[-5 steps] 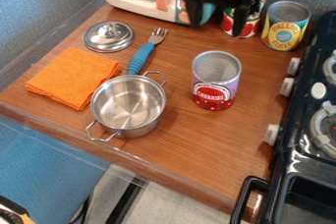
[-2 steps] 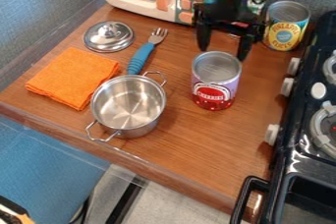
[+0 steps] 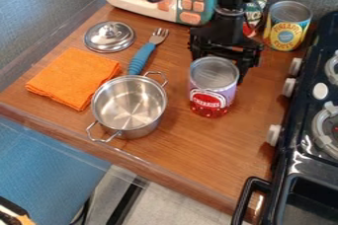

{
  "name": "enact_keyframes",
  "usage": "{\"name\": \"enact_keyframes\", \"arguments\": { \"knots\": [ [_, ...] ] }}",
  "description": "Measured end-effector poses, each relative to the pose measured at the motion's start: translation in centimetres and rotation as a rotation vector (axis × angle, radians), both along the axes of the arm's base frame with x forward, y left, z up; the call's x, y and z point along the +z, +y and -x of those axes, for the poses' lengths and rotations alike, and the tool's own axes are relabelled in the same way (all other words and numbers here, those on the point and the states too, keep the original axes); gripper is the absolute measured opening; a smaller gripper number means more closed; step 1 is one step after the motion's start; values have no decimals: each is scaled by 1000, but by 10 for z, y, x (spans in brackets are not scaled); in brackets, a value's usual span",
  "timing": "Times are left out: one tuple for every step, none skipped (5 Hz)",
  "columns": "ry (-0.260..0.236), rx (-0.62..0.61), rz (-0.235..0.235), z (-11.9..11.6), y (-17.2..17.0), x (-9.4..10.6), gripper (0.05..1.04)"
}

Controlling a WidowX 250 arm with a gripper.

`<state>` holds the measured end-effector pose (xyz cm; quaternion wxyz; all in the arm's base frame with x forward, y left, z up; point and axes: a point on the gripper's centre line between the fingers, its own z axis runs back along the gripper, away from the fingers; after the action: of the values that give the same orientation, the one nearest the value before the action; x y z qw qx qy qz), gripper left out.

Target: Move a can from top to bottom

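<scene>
Camera view: red-and-lilac can (image 3: 212, 87) upright on counter (image 3: 198, 152), right of open steel pot (image 3: 130, 105), inner floor showing. Gripper (image 3: 224, 45) just behind can; opening and hold, cannot tell. Pot lid (image 3: 109, 35), fork (image 3: 143, 56), orange cloth (image 3: 72, 77) near pot. Yellow-labelled can (image 3: 287, 26) by stove (image 3: 300, 135).

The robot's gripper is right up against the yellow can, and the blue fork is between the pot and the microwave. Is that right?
Not quite: it's the wrong can. The camera view shows the gripper right up against the purple and red can. The yellow can is farther back. The rest of what you said is right.
</scene>
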<state>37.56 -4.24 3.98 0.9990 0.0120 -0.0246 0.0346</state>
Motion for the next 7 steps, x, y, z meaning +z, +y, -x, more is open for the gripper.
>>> {"name": "enact_keyframes", "arguments": {
  "knots": [
    [25,-7,-2,21,2,-1,1001],
    [36,-13,0,38,3,-1,1001],
    [58,-23,10,57,1,1,1001],
    [50,-47,35,71,-9,9,1001],
    [48,-70,45,82,-14,12,1001],
    [-10,-150,23,81,-24,20,1001],
    [-136,-271,-26,74,-30,39,1001]
  ]
}}
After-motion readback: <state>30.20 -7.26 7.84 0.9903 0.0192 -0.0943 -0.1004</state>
